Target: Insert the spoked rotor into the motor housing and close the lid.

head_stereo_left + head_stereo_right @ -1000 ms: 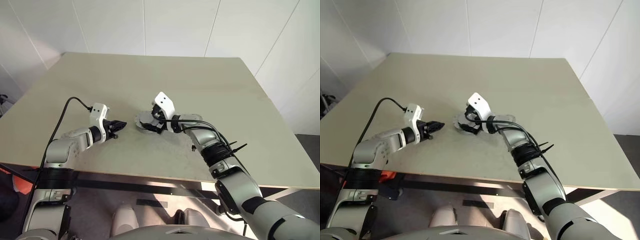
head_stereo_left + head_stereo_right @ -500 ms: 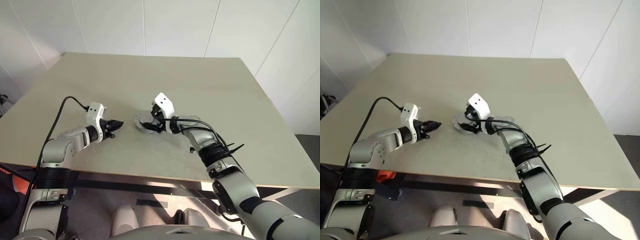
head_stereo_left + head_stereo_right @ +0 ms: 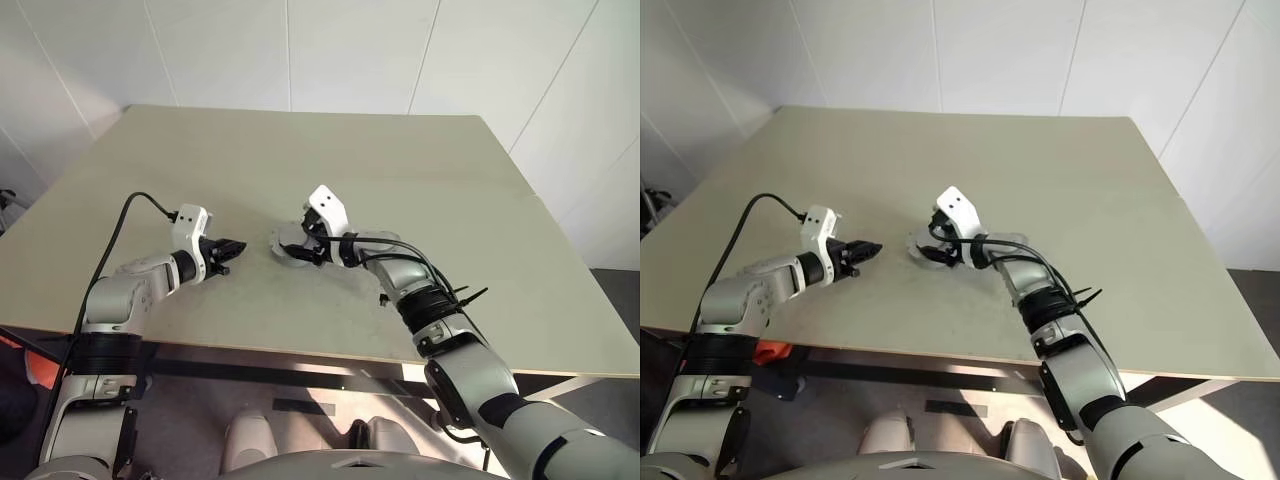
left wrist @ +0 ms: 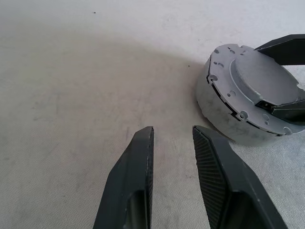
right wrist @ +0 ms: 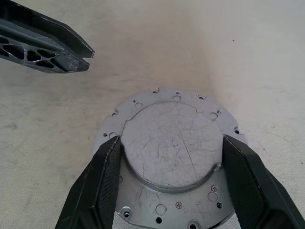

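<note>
- Left claw [image 4: 172, 138]: fingers slightly apart, gripping nothing, resting low over the bare surface [image 4: 71, 71]. The assembled motor housing [image 4: 224, 117] stands just ahead of its tips, toward the right claw, not touching them.
- Lid [image 5: 172, 145]: seated flat on top of the housing, directly between the right claw's fingers; the rotor is not visible and is presumably enclosed.
- Right claw [image 5: 172, 160]: fingers set against opposite edges of the lid's raised central disc, clamped on or closely bracketing it; contact pressure cannot be confirmed.
- Handling: judged rigid machined metal, dense for its bulk, with smooth sides likely to slip. Grip across the raised disc or the outer flange, keeping it level.
- Markings: screw holes and scratches only; no brand, label or legible writing.
</note>
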Motion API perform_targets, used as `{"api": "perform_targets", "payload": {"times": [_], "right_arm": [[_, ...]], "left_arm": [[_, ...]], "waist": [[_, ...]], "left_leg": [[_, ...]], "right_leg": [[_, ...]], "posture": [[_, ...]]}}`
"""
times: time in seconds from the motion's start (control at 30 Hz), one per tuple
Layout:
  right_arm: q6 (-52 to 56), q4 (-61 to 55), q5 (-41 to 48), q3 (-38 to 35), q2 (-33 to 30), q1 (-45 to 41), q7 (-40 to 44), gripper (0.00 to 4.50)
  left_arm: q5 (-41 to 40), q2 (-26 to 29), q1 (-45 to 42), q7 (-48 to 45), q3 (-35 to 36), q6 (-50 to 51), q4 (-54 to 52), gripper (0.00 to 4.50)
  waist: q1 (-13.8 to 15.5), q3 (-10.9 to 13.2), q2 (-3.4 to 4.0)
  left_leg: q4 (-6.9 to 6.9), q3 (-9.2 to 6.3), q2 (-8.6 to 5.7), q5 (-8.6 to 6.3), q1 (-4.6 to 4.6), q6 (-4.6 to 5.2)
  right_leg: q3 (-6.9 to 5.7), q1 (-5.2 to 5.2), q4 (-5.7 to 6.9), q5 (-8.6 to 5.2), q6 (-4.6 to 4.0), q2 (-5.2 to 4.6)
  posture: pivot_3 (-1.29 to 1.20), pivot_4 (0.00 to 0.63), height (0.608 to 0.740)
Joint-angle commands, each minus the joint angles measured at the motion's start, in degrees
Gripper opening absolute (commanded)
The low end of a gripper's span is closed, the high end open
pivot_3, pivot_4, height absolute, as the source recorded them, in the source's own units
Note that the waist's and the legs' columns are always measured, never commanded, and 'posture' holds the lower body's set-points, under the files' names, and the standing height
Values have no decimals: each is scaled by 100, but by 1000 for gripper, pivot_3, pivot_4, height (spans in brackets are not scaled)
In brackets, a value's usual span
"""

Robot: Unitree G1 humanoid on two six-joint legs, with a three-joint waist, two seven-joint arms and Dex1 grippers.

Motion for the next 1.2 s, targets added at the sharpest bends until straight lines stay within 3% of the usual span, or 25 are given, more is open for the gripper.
{"api": "perform_targets", "payload": {"times": [0.03, 0.43, 0.97, 1.2], "right_arm": [[28, 175, -91, 29, 4, -82, -95, 3158], [118, 235, -359, 389, -221, 100, 18, 3158], [603, -253, -79, 272, -479, 81, 359, 3158], [396, 120, -291, 388, -427, 18, 73, 3158]], "left_arm": [[-39, 3, -72, 15, 100, -47, -189, 1382], [-94, -102, 1, 88, 117, 37, -326, 1382], [-83, -177, -20, 82, 56, 77, -345, 1382], [-232, -399, -173, 272, 245, 179, -269, 1382]], "waist": [[-1, 0, 0], [7, -3, 1], [43, -6, 4], [42, -6, 3]], "left_leg": [[0, 0, 0, 0, 2, 0], [0, 0, -1, 0, 7, -1], [0, 0, -4, -1, -4, 2], [-3, 1, -4, -1, -7, 1]], "right_leg": [[0, 1, 1, 0, 0, 0], [1, 6, 6, 0, 0, -1], [-4, 13, -8, 0, 0, -9], [-7, 16, -24, -1, 1, -9]], "posture": [[0, 0, 740], [0, 0, 740], [0, 0, 740], [0, 0, 740]]}}
